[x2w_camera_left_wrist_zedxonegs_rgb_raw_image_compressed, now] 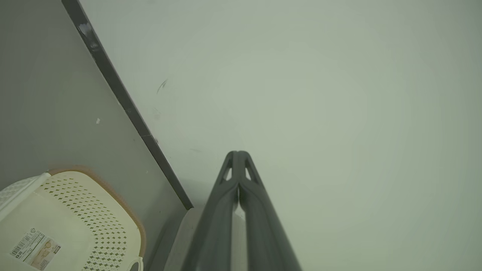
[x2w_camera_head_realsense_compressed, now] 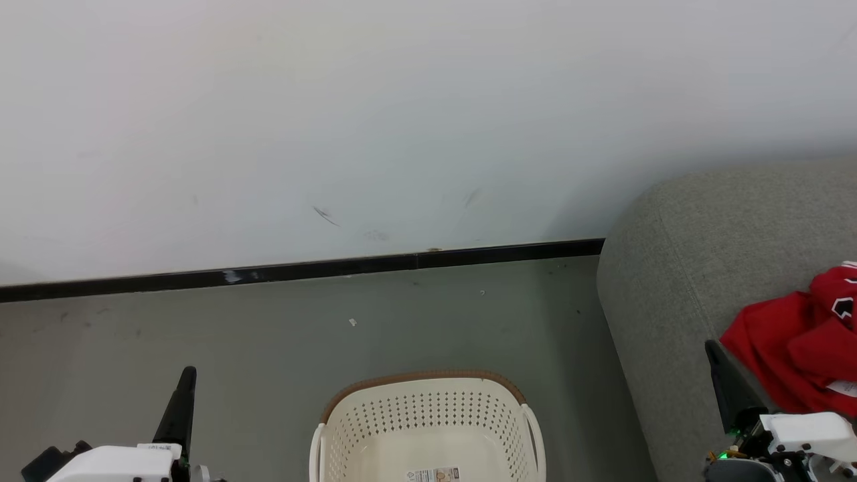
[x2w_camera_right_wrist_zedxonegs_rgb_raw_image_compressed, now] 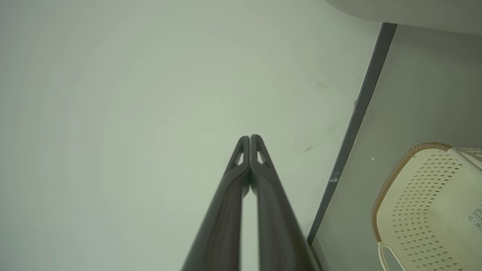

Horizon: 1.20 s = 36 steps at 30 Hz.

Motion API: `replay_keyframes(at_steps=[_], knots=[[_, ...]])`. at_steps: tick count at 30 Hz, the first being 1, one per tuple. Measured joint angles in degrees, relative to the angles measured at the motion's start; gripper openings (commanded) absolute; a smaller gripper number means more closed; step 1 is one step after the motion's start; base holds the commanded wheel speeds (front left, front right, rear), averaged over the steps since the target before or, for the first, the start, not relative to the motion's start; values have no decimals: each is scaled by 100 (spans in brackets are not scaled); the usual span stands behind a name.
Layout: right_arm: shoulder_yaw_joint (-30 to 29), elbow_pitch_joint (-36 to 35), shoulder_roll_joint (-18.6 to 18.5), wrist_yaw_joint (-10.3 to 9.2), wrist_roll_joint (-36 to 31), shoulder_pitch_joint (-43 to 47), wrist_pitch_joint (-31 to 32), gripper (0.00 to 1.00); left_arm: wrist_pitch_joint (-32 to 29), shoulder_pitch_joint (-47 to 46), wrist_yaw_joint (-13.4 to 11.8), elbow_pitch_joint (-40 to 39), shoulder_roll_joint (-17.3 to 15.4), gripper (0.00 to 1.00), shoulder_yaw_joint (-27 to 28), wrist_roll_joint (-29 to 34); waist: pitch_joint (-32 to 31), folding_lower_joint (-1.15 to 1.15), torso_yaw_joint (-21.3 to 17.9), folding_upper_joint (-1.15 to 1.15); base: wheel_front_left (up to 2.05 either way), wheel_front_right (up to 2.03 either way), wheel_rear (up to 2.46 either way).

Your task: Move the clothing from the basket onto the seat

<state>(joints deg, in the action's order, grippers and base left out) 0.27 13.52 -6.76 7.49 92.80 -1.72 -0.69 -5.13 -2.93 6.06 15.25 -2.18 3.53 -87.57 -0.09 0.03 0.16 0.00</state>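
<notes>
- two wrist views show left gripper (x2w_camera_left_wrist_zedxonegs_rgb_raw_image_compressed: 238,155) and right gripper (x2w_camera_right_wrist_zedxonegs_rgb_raw_image_compressed: 249,138), dark fingers pressed tip to tip, holding nothing.
- head view shows crumpled bright red clothing (x2w_camera_head_realsense_compressed: 797,348) on the grey fabric seat (x2w_camera_head_realsense_compressed: 676,268), apart from the cream-white perforated plastic basket (x2w_camera_head_realsense_compressed: 428,412).

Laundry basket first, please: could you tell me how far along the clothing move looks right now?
Mostly done, it seems: red clothing lies bunched on the grey seat, and the visible part of the laundry basket holds no garments. Nothing is in hand: the left hand and right hand are both shut and empty. Left: checking the basket's near end, which is cut off.
</notes>
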Motion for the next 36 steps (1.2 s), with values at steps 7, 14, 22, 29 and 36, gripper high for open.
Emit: replay_keyframes(at_steps=[7, 14, 22, 29, 36], knots=[[-14, 64, -44, 0, 541, -120, 68, 0, -93, -73, 73, 31, 16, 0, 110, -414, 16, 0, -14, 0, 0, 0, 0], [-22, 79, -45, 0, 544, -138, 68, 0, -93, -119, 73, 34, 18, 0, 114, -414, 16, 0, -14, 0, 0, 0, 0], [-34, 127, -45, 0, 544, -138, 68, 0, -93, -119, 73, 35, 18, 0, 114, -414, 16, 0, -15, 0, 0, 0, 0], [-47, 133, -45, 0, 544, -141, 68, 0, -93, -119, 73, 36, 19, 0, 114, -414, 16, -1, -15, 0, 0, 0, 0], [-62, 138, -45, 0, 544, -143, 69, 0, -93, -119, 73, 37, 19, 0, 115, -414, 16, -1, -16, 0, 0, 0, 0]])
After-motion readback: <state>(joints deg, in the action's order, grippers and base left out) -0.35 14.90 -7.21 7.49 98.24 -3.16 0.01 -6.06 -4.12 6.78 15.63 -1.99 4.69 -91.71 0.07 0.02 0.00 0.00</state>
